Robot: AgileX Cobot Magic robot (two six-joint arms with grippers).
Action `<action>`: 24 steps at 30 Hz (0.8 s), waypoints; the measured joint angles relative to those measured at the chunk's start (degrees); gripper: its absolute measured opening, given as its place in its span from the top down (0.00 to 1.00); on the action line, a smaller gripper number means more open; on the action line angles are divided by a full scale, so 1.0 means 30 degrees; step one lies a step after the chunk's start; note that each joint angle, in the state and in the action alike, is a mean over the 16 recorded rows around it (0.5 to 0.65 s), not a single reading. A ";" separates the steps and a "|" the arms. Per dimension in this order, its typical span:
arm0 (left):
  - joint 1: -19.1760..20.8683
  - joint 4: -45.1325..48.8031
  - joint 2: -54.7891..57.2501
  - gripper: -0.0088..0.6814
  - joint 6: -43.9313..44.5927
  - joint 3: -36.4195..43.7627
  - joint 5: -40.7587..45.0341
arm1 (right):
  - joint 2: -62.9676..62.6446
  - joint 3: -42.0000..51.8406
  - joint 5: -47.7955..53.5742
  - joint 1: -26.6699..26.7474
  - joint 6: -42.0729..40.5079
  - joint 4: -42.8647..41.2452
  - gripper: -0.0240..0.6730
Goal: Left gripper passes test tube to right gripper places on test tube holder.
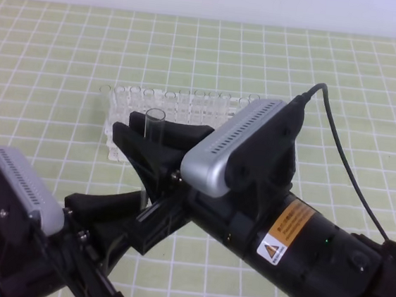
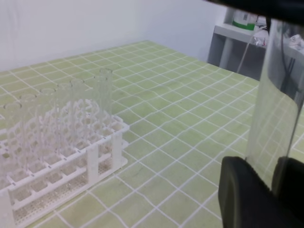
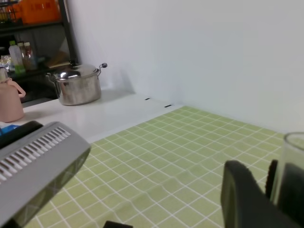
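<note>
While the tube [image 1: 155, 123] stands upright in front of the rack [image 1: 180, 111], clamped near its rim in the right gripper [image 1: 149, 138] and low in the left gripper [image 1: 117, 207], it looks light, slick and breakable, favouring a gentle mid-body grip.

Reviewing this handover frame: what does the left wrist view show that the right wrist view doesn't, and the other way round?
Only the left wrist view shows the white test tube holder with clear tubes standing in it, and a grey shelf unit at the far edge. Only the right wrist view shows a steel pot, a pink kettle, a dark shelf and the other arm's grey ribbed cover. Both show the green checked table cover, the white wall and the test tube between dark gripper fingers.
</note>
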 joint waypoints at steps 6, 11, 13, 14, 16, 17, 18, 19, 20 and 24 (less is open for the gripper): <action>-0.0003 0.0001 -0.0001 0.66 -0.0136 -0.0004 -0.0447 | 0.0000 0.0000 0.0093 -0.0011 0.0016 0.0013 0.84; -0.0003 0.0002 -0.0052 0.52 -0.0294 -0.0006 -0.0830 | -0.0020 0.0000 0.0220 -0.0021 -0.0024 0.0110 0.84; -0.0002 0.0001 -0.0222 0.49 -0.0358 -0.0004 -0.0843 | -0.0089 0.0000 0.0350 -0.0025 -0.0115 0.0163 0.84; 0.0000 0.0001 -0.0393 0.48 -0.0387 -0.0002 -0.0762 | -0.0145 0.0000 0.0427 -0.0027 -0.0188 0.0190 0.84; -0.0002 -0.0005 -0.0950 0.53 -0.0456 -0.0004 -0.0350 | -0.0288 0.0000 0.0592 -0.0032 -0.0343 0.0241 0.84; -0.0002 -0.0010 -0.1299 0.56 -0.0516 -0.0004 -0.0024 | -0.0370 0.0000 0.0678 -0.0034 -0.0421 0.0263 0.84; -0.0002 -0.0015 -0.1703 0.59 -0.0605 -0.0004 0.0378 | -0.0457 0.0000 0.0765 -0.0034 -0.0498 0.0285 0.84; -0.0002 -0.0021 -0.2164 0.63 -0.0722 -0.0004 0.0859 | -0.0548 0.0000 0.0857 -0.0034 -0.0576 0.0307 0.84; -0.0002 -0.0026 -0.2671 0.67 -0.0851 -0.0004 0.1402 | -0.0640 0.0000 0.0953 -0.0034 -0.0653 0.0329 0.84; 0.0002 -0.0055 -0.5129 0.81 -0.1348 0.0040 0.4050 | -0.1011 0.0004 0.1351 -0.0034 -0.0956 0.0391 0.84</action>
